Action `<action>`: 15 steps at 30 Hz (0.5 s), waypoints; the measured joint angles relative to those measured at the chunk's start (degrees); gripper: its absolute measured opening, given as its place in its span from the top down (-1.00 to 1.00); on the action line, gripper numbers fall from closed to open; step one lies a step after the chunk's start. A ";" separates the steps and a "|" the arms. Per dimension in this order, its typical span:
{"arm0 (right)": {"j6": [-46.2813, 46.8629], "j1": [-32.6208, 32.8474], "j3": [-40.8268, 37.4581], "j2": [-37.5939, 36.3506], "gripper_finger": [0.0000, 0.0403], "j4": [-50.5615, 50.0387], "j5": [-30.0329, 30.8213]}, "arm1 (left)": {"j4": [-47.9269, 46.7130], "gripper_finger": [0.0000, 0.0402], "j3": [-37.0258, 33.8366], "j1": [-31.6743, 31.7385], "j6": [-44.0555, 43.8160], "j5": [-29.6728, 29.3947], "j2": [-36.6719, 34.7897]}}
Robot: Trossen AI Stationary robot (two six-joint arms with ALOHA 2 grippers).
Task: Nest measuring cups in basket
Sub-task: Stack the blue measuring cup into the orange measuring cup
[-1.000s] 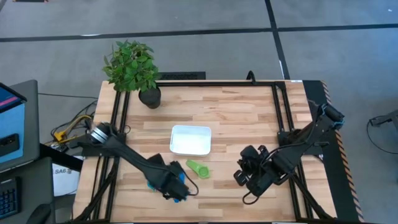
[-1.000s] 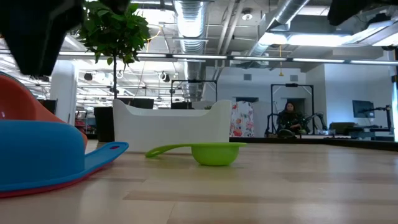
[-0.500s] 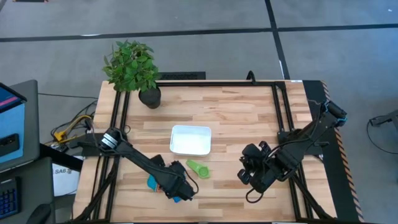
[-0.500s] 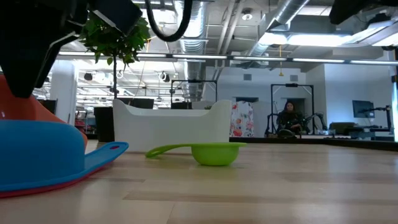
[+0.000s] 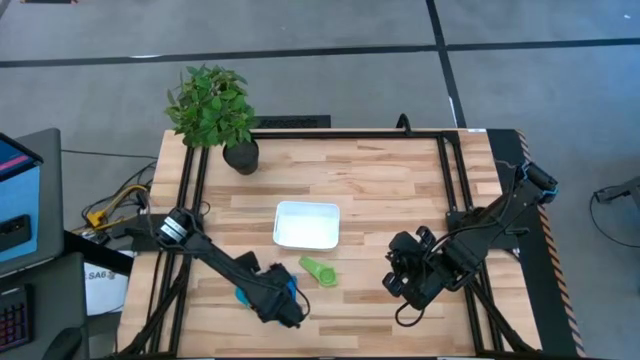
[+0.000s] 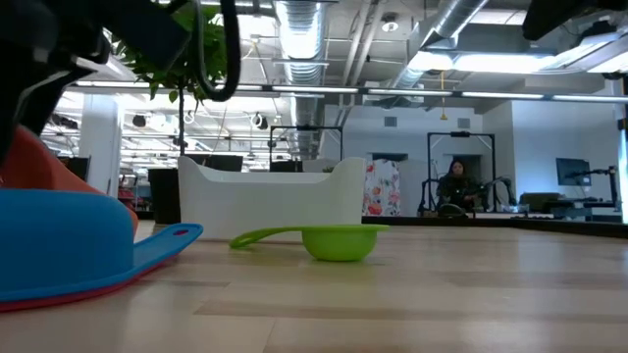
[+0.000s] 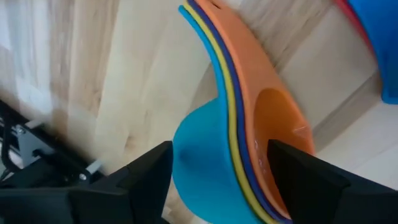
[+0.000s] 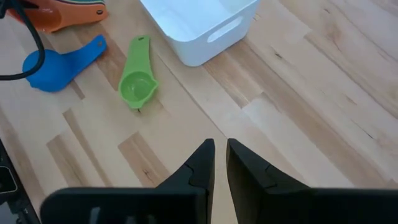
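Note:
A nested stack of cups, light blue outermost and orange innermost (image 7: 273, 118), lies on the table near the front left. My left gripper (image 7: 219, 149) is open, one finger on each side of the stack's bowls; it also shows in the high view (image 5: 283, 300). A blue cup (image 8: 59, 62) sits in a red one (image 6: 98, 289) beside the stack. The green cup (image 5: 320, 271) lies bowl up in front of the white basket (image 5: 307, 225). My right gripper (image 8: 221, 155) is shut and empty over the table's right near part. My left gripper stands astride the bowls of the cup stack (image 7: 199, 143), coming from above, its fingers across the stack. I cannot tell whether the fingers touch the cups. The stack rests on the table.
A black pot with a green plant (image 5: 241, 155) stands at the far left corner. Black frame rails (image 5: 445, 170) run along the table's left, right and far sides. Bare wood lies between the basket and my right gripper.
My left gripper has come down over the cup stack and turned a little, so that its fingers now stand around the bowls. The cups lie where they were.

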 joint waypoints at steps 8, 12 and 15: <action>-0.06 0.00 0.02 0.00 0.67 -1.39 -0.04 | 0.34 0.31 0.00 -0.21 -0.56 -0.38 -0.02; -0.04 0.00 0.04 0.00 0.67 -1.38 -0.07 | 0.67 0.63 0.00 -0.23 -0.68 -0.73 -0.02; 0.12 0.00 0.04 0.00 0.67 -1.33 -0.45 | 1.46 0.83 0.02 -0.21 -0.66 -1.91 -0.03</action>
